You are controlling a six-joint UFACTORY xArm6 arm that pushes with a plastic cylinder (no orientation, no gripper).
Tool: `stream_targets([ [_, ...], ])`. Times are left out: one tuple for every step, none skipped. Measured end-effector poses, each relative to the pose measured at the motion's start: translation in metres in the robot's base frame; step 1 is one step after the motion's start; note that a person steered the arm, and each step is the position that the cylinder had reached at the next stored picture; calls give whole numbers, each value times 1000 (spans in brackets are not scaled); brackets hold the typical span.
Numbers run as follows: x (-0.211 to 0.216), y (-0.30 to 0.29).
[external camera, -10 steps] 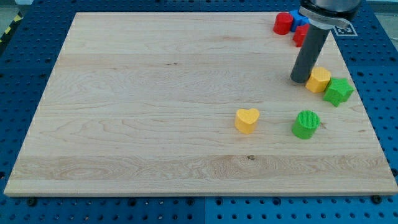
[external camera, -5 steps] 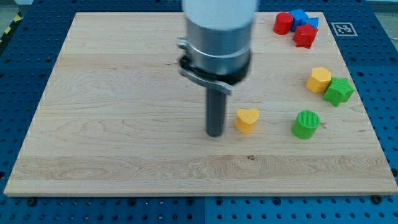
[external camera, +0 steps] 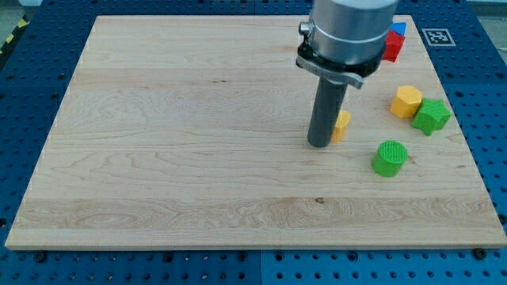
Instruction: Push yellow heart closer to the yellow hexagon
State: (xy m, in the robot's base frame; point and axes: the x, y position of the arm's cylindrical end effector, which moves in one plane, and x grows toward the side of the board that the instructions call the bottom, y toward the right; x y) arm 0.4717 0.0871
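Note:
The yellow heart (external camera: 342, 125) lies right of the board's middle, mostly hidden behind my rod. My tip (external camera: 320, 144) rests on the board at the heart's left side, touching it or nearly so. The yellow hexagon (external camera: 406, 101) sits further to the view's right and slightly higher, a short gap away from the heart.
A green star (external camera: 432, 115) touches the hexagon's right side. A green ribbed cylinder (external camera: 389, 157) lies below and right of the heart. A red block (external camera: 392, 46) and a blue block (external camera: 397, 29) sit at the board's top right, partly hidden by the arm.
My tip has swept from left of the heart up and to the right. The heart has moved up and right with it, toward the hexagon.

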Motion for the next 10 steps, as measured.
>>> stream_targets([
  [-11, 2],
  [-9, 14],
  [-26, 28],
  [-35, 34],
  [-35, 56],
  [-39, 85],
  [-50, 84],
  [-38, 1],
  [-4, -43],
  [76, -9],
])
